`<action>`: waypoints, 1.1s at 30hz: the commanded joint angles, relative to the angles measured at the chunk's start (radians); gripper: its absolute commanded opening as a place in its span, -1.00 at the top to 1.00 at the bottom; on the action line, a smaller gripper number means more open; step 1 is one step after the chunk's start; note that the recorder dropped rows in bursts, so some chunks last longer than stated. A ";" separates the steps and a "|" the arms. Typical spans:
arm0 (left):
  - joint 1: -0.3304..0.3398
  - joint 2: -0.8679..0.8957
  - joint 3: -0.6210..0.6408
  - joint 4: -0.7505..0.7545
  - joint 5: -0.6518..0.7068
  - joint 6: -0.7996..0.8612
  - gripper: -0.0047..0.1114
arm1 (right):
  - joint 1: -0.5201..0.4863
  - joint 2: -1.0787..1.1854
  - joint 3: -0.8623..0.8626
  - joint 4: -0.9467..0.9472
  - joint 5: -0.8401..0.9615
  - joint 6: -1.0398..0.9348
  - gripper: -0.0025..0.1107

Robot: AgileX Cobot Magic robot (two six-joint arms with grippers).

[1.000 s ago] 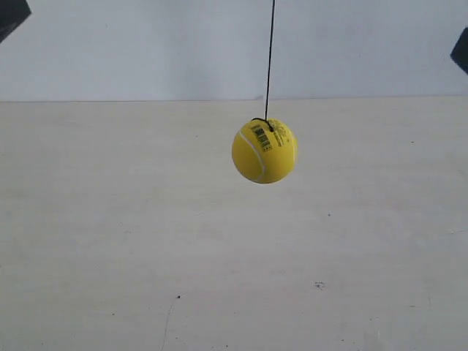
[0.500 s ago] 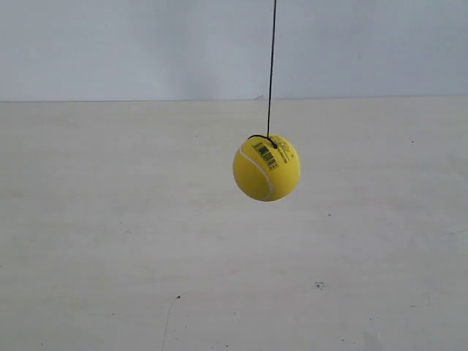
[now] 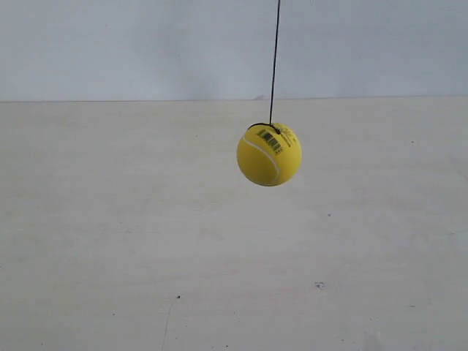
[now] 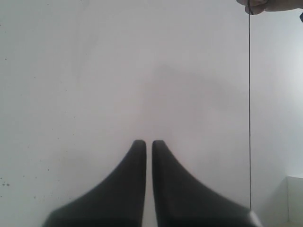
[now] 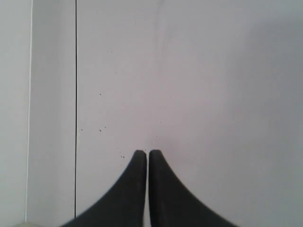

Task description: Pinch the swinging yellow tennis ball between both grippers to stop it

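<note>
The yellow tennis ball (image 3: 269, 154) hangs in mid-air from a thin dark string (image 3: 274, 62) above the pale table, right of centre in the exterior view. No gripper shows in that view. My left gripper (image 4: 149, 142) is shut with nothing between its black fingers; the string (image 4: 249, 109) runs past it to one side, and the ball is out of that view. My right gripper (image 5: 147, 152) is shut on nothing as well, with the string (image 5: 75, 109) beside it.
A pale table (image 3: 110, 241) with small dark specks lies under the ball, with a white wall (image 3: 131, 44) behind. A hand (image 4: 265, 5) holds the string's upper end in the left wrist view.
The ball drifted slightly right, dipping lower half a second ago and rising again now. Dark gripper parts at the exterior view's upper corners one second ago have left the view.
</note>
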 commanded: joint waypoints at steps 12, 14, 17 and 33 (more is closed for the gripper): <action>0.032 -0.031 0.020 -0.040 0.023 0.019 0.84 | 0.000 -0.006 -0.003 -0.002 0.000 -0.005 0.96; 0.085 -0.054 0.022 -0.095 0.060 0.019 0.84 | 0.000 -0.006 -0.003 -0.002 0.000 -0.005 0.96; 0.190 -0.108 0.022 -0.184 0.124 0.002 0.84 | 0.000 -0.006 -0.003 -0.002 0.000 -0.005 0.96; 0.542 -0.308 0.034 -0.501 0.369 0.266 0.84 | 0.000 -0.006 -0.003 0.002 0.000 -0.005 0.96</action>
